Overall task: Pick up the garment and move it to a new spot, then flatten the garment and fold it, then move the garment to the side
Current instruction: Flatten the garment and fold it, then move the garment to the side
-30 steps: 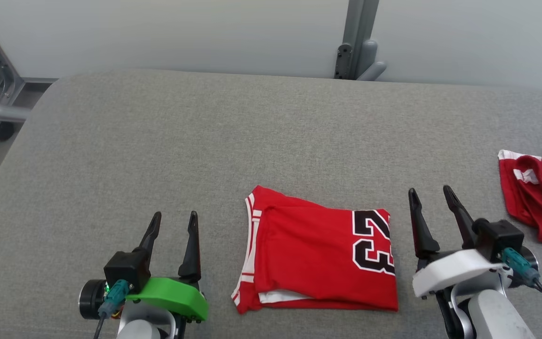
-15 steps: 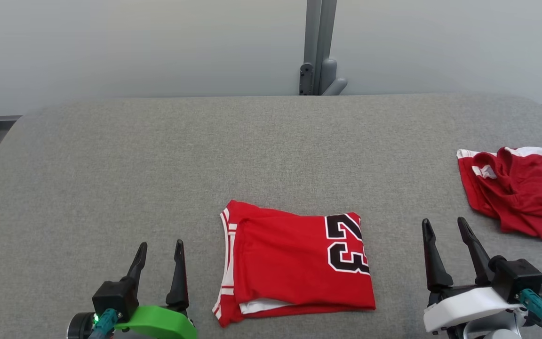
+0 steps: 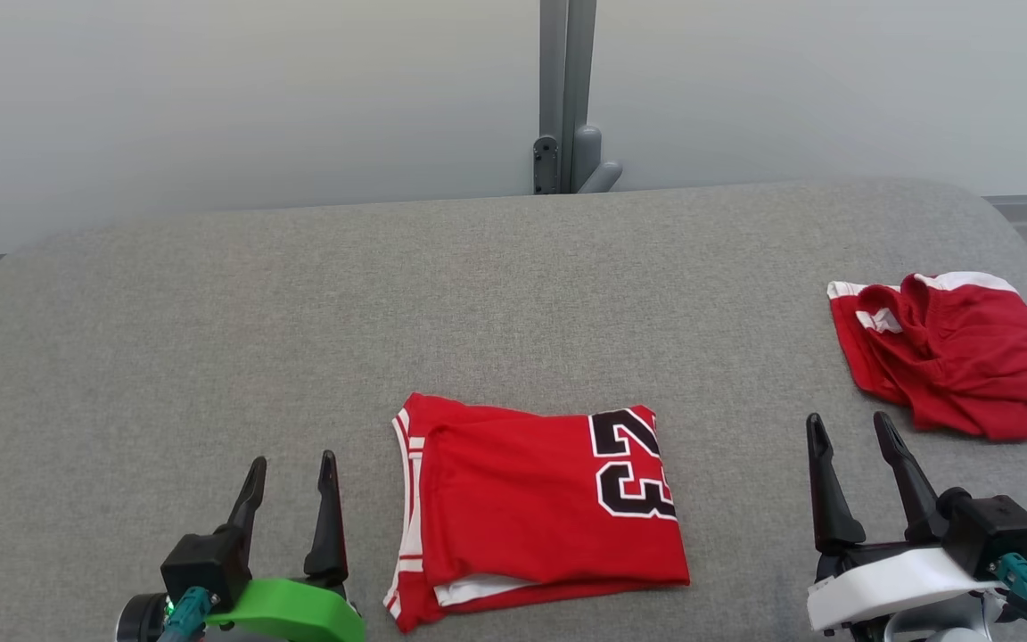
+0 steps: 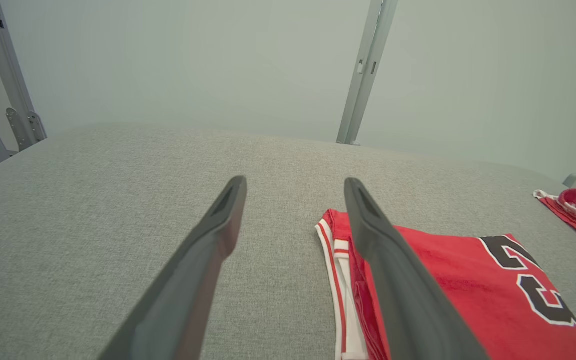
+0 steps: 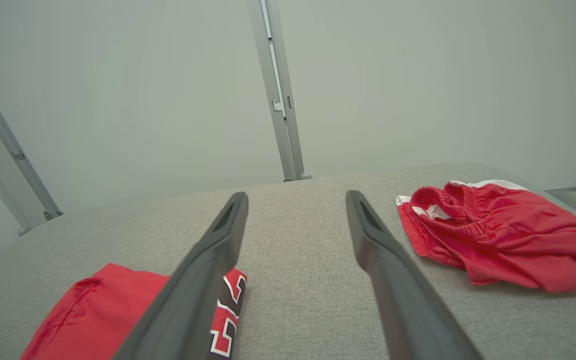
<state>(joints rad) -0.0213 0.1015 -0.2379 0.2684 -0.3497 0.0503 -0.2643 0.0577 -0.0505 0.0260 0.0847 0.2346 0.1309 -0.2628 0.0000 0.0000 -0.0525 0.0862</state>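
Matt red cloth jersey (image 3: 536,504), grey woven tabletop (image 3: 299,312)

Head camera looks down at the table (image 3: 210,312); low wrist cameras share the jersey (image 3: 522,508).

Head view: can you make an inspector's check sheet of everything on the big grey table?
Surface: grey padded table, flat, no stains seen.
Job's things: folded red jersey numbered 23, lying flat near the front middle; crumpled red garment with white trim, unfolded, at the right.
Clutter: nothing seen.
Grippers: left gripper open, holding nothing, left of the jersey; right gripper open, holding nothing, between the two garments.
Cables: a teal plug behind the right gripper, another behind the left.
Surroundings: pale wall and a grey metal post behind the table.
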